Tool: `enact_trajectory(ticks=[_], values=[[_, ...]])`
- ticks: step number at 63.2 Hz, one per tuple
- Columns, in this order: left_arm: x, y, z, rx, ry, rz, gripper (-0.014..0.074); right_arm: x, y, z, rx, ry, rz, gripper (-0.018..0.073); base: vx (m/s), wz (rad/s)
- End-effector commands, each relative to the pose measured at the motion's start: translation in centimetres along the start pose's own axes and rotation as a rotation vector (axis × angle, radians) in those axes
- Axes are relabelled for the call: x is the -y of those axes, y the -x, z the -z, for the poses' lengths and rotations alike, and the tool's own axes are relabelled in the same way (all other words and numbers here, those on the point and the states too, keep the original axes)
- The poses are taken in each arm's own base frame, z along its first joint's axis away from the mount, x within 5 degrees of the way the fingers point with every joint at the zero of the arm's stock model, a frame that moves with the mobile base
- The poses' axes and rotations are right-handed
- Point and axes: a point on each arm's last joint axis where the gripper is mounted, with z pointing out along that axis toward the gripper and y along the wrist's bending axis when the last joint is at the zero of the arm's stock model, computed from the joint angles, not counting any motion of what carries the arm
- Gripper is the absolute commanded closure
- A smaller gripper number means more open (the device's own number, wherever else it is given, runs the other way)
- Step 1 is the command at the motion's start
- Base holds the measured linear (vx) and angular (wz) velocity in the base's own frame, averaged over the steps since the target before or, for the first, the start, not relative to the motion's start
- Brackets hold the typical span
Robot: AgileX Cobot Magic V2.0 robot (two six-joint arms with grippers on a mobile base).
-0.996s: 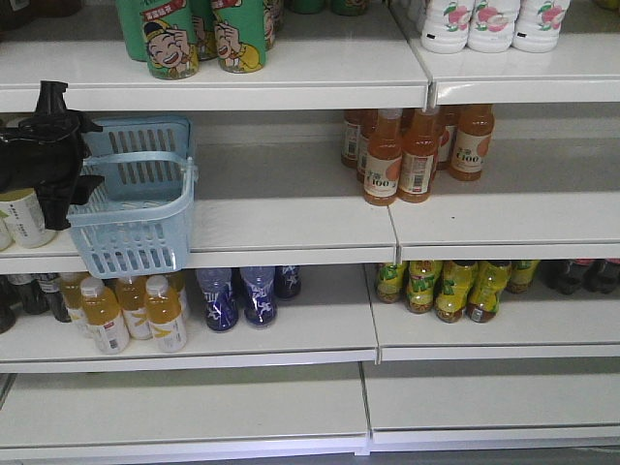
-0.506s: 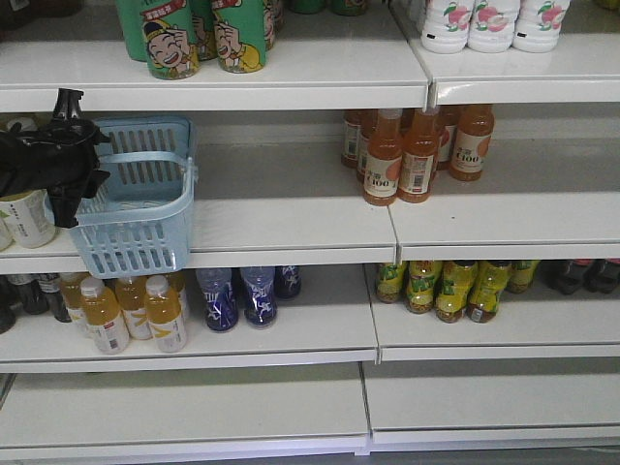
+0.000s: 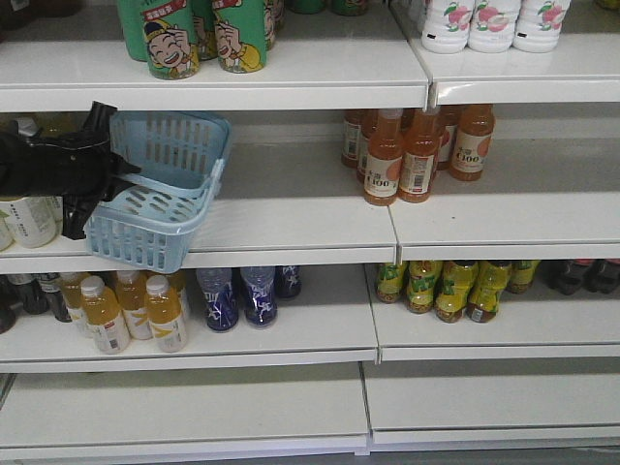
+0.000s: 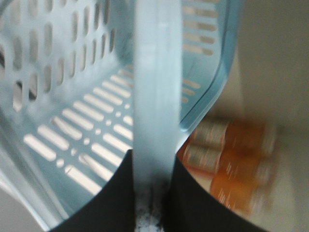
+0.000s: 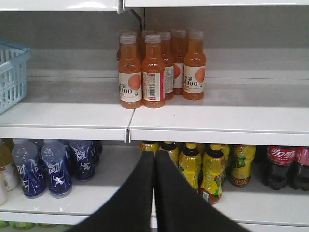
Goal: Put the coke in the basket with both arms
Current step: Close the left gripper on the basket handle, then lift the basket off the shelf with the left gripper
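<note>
White store shelving (image 3: 291, 218) rises in four tiers before a pale grey back panel (image 3: 281, 126), with a vertical seam between two bays just right of centre. Green cartoon-printed cans (image 3: 194, 39) stand at 11 o'clock, white peach-printed bottles (image 3: 494, 24) at 1, orange juice bottles (image 3: 407, 155) at 2, yellow-green bottles (image 3: 446, 289) at 4, dark blue bottles (image 3: 242, 295) at 7, yellow-filled bottles (image 3: 136, 312) at 8. Even light leaves soft glare on the shelf edges
</note>
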Motion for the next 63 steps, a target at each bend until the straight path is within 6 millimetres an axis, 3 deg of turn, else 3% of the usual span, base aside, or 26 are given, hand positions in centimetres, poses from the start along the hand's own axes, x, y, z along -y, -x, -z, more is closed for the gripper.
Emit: enact_trajectory(ticks=[1, 17, 33, 39, 48, 63], values=[[3.0, -2.1, 2.9, -0.139, -0.112, -0.212, 0.0604, 0.0, 0.5, 0.1, 0.08, 0.0, 0.009, 0.0569, 0.0, 0.0], [4.5, -6.3, 6.1, -0.571, -0.308, -0.348, 0.0604, 0.0, 0.5, 0.1, 0.08, 0.0, 0.009, 0.0569, 0.0, 0.0], [4.0, -10.2, 8.6, -0.866, -0.261, -0.516, 0.0604, 0.0, 0.5, 0.1, 0.078, -0.001, 0.009, 0.0569, 0.0, 0.0], [3.6, -12.5, 9.6, -0.895, -0.2, -0.647, 0.0604, 0.0, 0.5, 0.1, 0.078, -0.001, 0.009, 0.0569, 0.0, 0.0], [2.7, -16.1, 11.1, -0.905, -0.223, -0.707, 0.0604, 0.0, 0.5, 0.1, 0.078, -0.001, 0.009, 0.0569, 0.0, 0.0], [-1.0, -18.6, 11.8, -0.77, -0.299, -0.565, 0.0604, 0.0, 0.5, 0.1, 0.078, -0.001, 0.009, 0.0569, 0.0, 0.0]])
